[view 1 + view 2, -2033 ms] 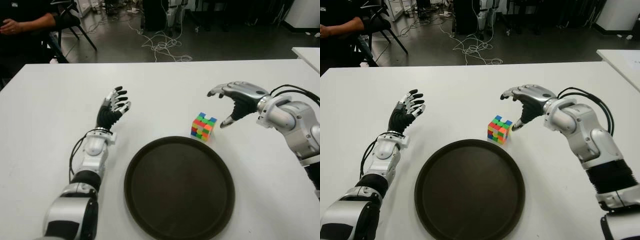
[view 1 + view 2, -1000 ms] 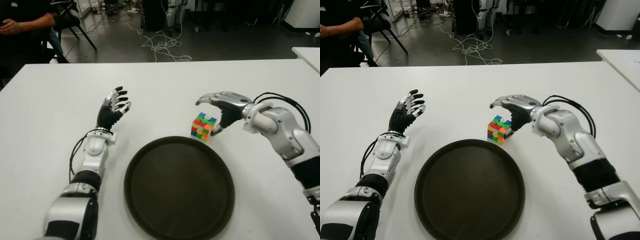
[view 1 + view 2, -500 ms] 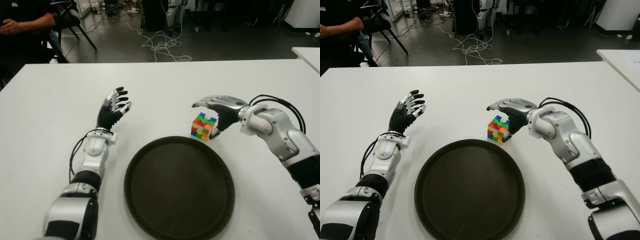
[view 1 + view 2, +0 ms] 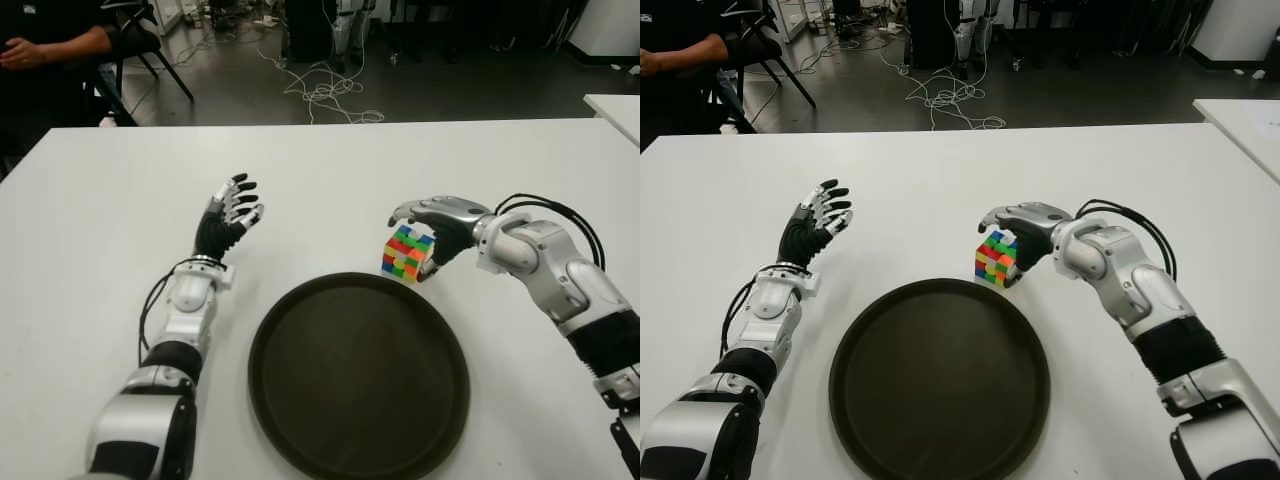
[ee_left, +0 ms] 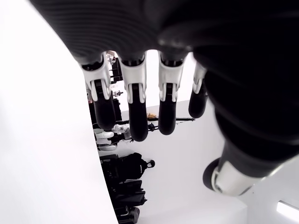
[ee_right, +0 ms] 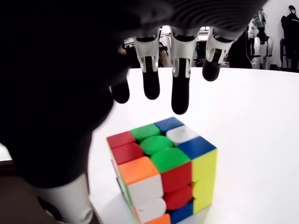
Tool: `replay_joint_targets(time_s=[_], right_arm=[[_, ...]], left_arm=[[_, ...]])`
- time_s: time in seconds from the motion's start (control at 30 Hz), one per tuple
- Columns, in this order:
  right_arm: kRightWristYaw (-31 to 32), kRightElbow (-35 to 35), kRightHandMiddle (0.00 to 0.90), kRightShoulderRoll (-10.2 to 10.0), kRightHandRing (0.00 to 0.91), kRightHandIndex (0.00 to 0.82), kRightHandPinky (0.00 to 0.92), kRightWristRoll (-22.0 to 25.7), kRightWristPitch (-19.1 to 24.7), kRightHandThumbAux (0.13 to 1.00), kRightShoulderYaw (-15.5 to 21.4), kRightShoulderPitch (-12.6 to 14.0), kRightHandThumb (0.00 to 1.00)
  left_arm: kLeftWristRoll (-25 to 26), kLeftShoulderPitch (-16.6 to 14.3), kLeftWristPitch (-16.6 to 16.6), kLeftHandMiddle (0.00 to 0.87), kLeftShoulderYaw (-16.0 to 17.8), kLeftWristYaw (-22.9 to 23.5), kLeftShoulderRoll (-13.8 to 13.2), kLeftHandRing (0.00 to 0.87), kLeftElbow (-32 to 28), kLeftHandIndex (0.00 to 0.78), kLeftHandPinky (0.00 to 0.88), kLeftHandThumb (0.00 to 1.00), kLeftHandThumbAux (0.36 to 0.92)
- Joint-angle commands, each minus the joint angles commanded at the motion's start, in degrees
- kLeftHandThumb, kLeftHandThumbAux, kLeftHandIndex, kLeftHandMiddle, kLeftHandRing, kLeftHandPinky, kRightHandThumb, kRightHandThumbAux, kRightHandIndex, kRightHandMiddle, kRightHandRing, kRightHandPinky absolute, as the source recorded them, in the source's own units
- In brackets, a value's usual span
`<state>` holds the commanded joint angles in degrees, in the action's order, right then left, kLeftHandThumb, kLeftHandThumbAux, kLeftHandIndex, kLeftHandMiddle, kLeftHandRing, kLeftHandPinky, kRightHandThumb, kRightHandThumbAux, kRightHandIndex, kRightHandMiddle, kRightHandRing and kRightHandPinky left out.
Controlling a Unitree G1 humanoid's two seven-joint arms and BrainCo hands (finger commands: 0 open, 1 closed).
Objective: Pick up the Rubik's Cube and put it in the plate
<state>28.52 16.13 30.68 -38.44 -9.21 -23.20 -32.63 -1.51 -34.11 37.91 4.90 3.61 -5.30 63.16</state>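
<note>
The Rubik's Cube (image 4: 404,254) stands on the white table (image 4: 90,210), just beyond the far right rim of the round dark plate (image 4: 300,400). My right hand (image 4: 418,238) arches over the cube: the fingers (image 6: 180,88) stretch past its top without touching, and the thumb sits at its right side. In the right wrist view the cube (image 6: 163,172) shows free under the spread fingers. My left hand (image 4: 229,211) is raised, open and holding nothing, left of the plate, with its fingers (image 5: 135,112) extended.
A seated person (image 4: 45,45) and a chair are beyond the table's far left corner. Cables (image 4: 325,92) lie on the floor behind. Another white table (image 4: 615,105) shows at the far right.
My right hand has moved left and down from beside the cube until its fingers arch over it. The cube and my left hand have not moved.
</note>
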Motion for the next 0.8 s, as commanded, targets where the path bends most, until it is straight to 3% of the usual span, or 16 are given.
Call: replay_joint_targets(time_s=[0.8], right_arm=[[-2.0, 6.0, 0.181, -0.8, 0.16, 0.161, 0.108, 0.1, -1.5, 0.843, -0.8, -1.9, 0.0]], left_arm=[[0.1, -0.1, -0.9, 0.206, 0.2, 0.0, -0.1, 0.212, 0.1, 0.147, 0.211, 0.246, 0.712]])
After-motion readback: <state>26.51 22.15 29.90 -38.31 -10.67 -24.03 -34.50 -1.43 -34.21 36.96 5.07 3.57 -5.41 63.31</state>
